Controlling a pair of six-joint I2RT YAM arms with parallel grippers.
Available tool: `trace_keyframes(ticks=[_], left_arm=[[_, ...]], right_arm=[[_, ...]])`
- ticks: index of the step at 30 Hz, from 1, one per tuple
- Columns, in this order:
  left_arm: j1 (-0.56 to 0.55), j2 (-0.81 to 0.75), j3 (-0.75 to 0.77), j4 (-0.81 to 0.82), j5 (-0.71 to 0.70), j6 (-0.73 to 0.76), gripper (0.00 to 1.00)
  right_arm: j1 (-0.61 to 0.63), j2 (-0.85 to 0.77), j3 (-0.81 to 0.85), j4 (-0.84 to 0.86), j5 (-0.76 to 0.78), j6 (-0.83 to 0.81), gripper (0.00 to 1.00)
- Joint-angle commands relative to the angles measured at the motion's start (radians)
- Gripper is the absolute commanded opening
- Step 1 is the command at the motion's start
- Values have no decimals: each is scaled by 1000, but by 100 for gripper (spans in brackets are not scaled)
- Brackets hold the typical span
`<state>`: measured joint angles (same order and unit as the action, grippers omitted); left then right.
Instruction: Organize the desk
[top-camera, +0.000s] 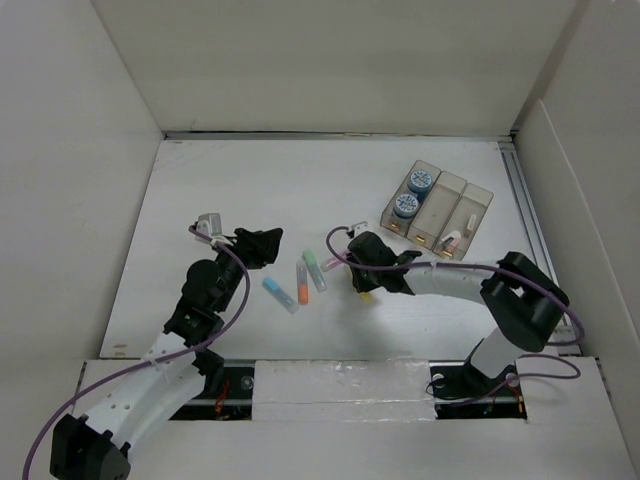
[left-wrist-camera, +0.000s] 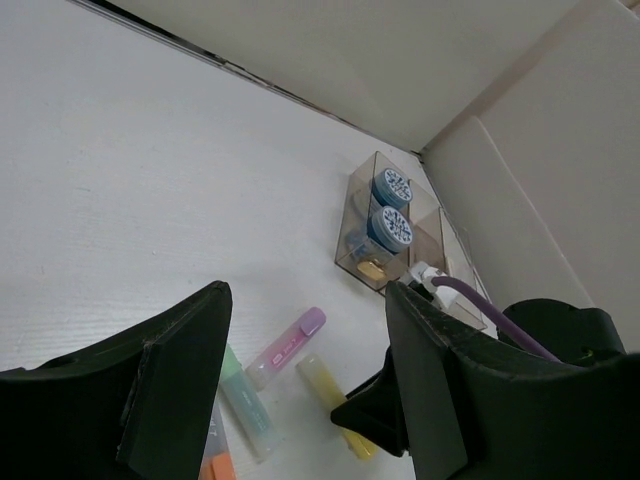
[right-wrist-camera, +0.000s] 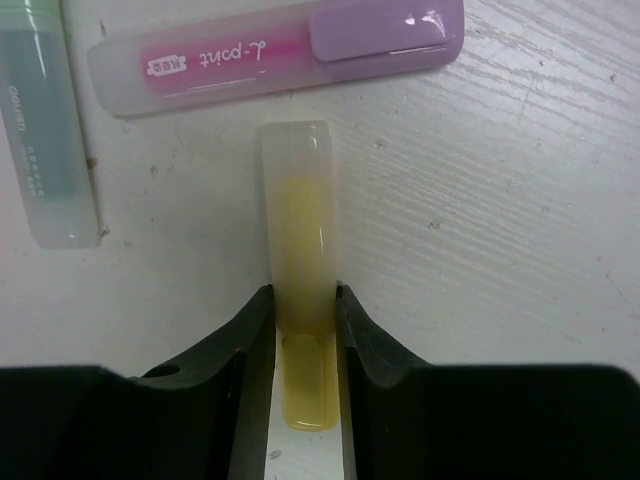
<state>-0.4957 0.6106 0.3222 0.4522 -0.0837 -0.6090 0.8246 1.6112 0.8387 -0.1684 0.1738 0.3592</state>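
The right gripper (right-wrist-camera: 302, 310) was clenched on the translucent yellow plastic highlighter (right-wrist-camera: 296, 220), flat on the plain white desk (top-camera: 250, 190) beside a pink, lilac-capped marker (right-wrist-camera: 270, 50). A straight lift would avoid brushing it. The left gripper (left-wrist-camera: 308, 300) hung open.

Light: bright, even, overhead.
Shadows: faint, soft on the surface (top-camera: 250, 190).
Glare: small glint on purple cap (right-wrist-camera: 385, 28).
Focus: left pincer (left-wrist-camera: 305, 300) slightly blurred up close.
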Motion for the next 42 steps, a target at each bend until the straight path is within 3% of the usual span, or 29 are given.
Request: trace_keyframes(ticks=[1, 7, 12, 13, 20, 24, 33, 35, 36, 37, 40, 42], left_arm=[[-3, -23, 41, 45, -4, 15, 58], [-3, -23, 40, 51, 4, 14, 58], [-3, -17, 43, 49, 15, 11, 58], [-3, -14, 41, 57, 16, 12, 58], [-3, -14, 40, 57, 13, 11, 58], [-3, -26, 41, 45, 13, 14, 58], [-3, -35, 40, 45, -1, 17, 58], [-3, -29, 43, 42, 4, 17, 58], [-3, -26, 43, 42, 7, 17, 58], [-3, -23, 44, 46, 7, 17, 58], [-3, -18, 43, 42, -1, 18, 58], [-3, -21, 44, 42, 1, 18, 58]], right_arm=[[31, 4, 22, -110, 137, 66, 18], [54, -207, -4, -154, 138, 87, 13], [-86, -368, 16, -131, 87, 58, 17], [-163, -384, 32, -108, 87, 55, 17], [-502, -286, 149, 63, 52, 90, 16], [-588, -189, 215, 112, 92, 121, 17], [-719, -103, 189, 196, 58, 173, 18], [-729, -96, 189, 198, 55, 175, 26], [-729, -88, 194, 190, 43, 173, 36], [-739, -82, 197, 184, 38, 172, 52], [-739, -97, 201, 176, 23, 161, 70], [-739, -125, 192, 176, 15, 147, 74]])
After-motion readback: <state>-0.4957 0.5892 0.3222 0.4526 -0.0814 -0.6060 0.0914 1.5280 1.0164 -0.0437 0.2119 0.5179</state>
